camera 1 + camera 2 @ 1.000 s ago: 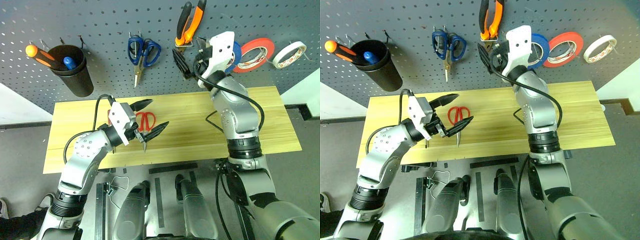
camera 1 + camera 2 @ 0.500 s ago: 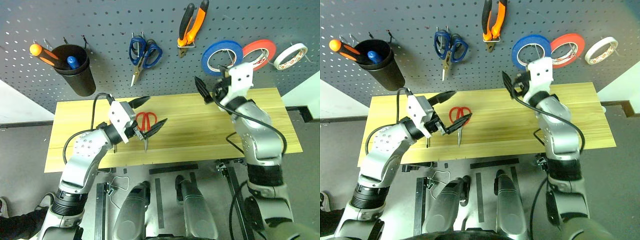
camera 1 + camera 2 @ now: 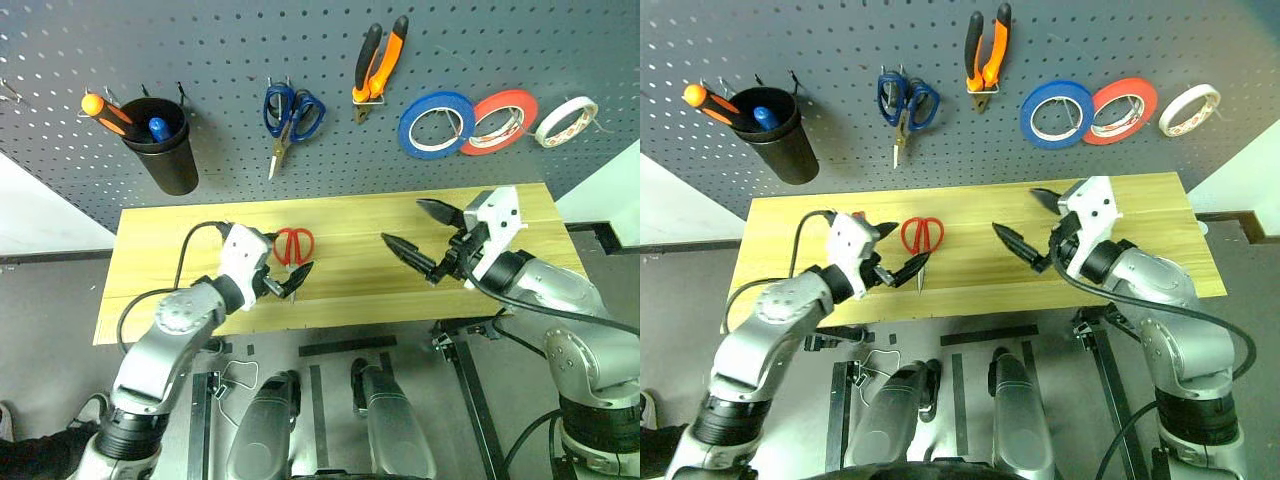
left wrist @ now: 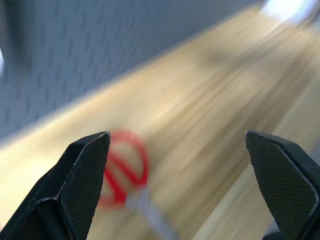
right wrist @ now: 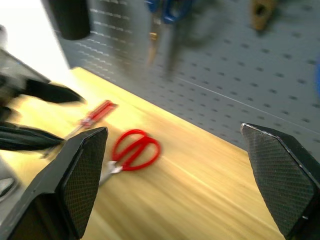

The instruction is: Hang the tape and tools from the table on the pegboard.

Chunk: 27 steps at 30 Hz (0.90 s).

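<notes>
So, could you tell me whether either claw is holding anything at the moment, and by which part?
Nothing is held. The left claw is open just beside the red-handled scissors on the table; the right claw is open above bare wood.

Both arms out front, both grippers wide open and holding nothing

The left gripper (image 3: 283,280) sat in the lower-left middle of the head view, forearm coming up from the bottom left, fingers spread and pointing right. The right gripper (image 3: 418,230) was right of center, arm bent in from the lower right, fingers pointing left toward the other one, jaws gaping just as wide.
</notes>
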{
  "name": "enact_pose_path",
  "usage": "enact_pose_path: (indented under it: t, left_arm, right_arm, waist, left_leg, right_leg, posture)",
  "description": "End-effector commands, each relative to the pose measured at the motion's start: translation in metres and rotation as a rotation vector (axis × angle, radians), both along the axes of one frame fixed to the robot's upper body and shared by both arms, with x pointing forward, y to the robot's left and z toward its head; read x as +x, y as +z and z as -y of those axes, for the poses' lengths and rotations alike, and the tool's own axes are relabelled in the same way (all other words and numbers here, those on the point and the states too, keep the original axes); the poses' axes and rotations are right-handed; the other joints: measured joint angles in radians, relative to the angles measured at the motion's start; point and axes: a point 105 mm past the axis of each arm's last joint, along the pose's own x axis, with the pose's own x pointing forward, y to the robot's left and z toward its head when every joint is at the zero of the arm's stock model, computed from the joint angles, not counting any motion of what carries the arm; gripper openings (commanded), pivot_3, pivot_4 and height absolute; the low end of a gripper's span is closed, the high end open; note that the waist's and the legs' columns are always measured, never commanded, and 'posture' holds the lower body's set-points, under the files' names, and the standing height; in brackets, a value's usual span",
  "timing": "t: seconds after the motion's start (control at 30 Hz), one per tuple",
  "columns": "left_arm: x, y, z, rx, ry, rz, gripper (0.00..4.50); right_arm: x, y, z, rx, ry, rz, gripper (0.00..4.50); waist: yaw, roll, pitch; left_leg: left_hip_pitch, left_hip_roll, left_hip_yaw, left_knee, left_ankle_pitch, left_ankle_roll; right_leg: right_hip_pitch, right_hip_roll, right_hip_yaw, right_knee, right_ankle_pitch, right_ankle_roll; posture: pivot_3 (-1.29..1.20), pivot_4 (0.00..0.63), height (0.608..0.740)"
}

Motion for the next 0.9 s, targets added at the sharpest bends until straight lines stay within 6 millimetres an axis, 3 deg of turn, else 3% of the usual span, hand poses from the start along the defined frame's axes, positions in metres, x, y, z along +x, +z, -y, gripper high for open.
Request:
enact_pose_path:
  t: [0.03,0.27,0.53,0.8,0.9]
  left_arm:
    - [0.011,-0.01,0.009,0.035,0.106,-0.032,4.5]
    - [0.026,-0.035,0.039,-0.002,0.297,-0.157,4.5]
    - [0.026,-0.051,0.028,-0.009,0.565,-0.279,4.5]
    - [0.029,-0.062,0.018,-0.002,0.612,-0.35,4.5]
    - [0.029,-0.069,0.023,-0.004,0.594,-0.386,4.5]
  right_arm:
    - [-0.006,0.005,-0.012,0.012,0.027,0.022,4.49]
    - [-0.003,-0.002,-0.028,0.046,0.004,-0.007,4.49]
    - [-0.004,-0.014,-0.033,0.02,-0.02,-0.036,4.49]
    - [-0.007,-0.017,-0.03,0.013,-0.037,-0.046,4.49]
    - [-0.009,-0.018,-0.03,0.011,-0.04,-0.051,4.49]
  waist:
    - [0.0,-0.001,-0.001]
    - [0.0,-0.002,-0.002]
    - [-0.001,-0.003,-0.002]
    - [0.0,-0.003,-0.002]
    - [-0.001,-0.003,-0.002]
  left_leg:
    - [0.0,0.0,0.0,0.0,0.0,0.0]
    - [-0.002,-0.001,0.0,0.0,0.001,-0.001]
    - [-0.002,-0.001,0.0,0.001,0.001,-0.001]
    - [-0.002,-0.001,0.0,0.0,0.001,0.0]
    - [-0.002,-0.001,0.0,0.001,0.001,-0.001]
  right_leg:
    - [0.0,0.0,0.0,0.0,0.0,0.0]
    - [-0.004,-0.001,0.0,0.003,0.001,-0.001]
    - [-0.004,-0.001,0.0,0.004,0.001,0.0]
    - [-0.004,-0.002,0.0,0.004,0.0,0.0]
    - [-0.004,-0.002,0.0,0.004,0.001,0.0]
  posture:
    - [0.05,0.284,0.74]
    - [0.03,0.293,0.74]
    - [0.02,0.291,0.74]
    - [0.01,0.304,0.74]
    - [0.01,0.307,0.74]
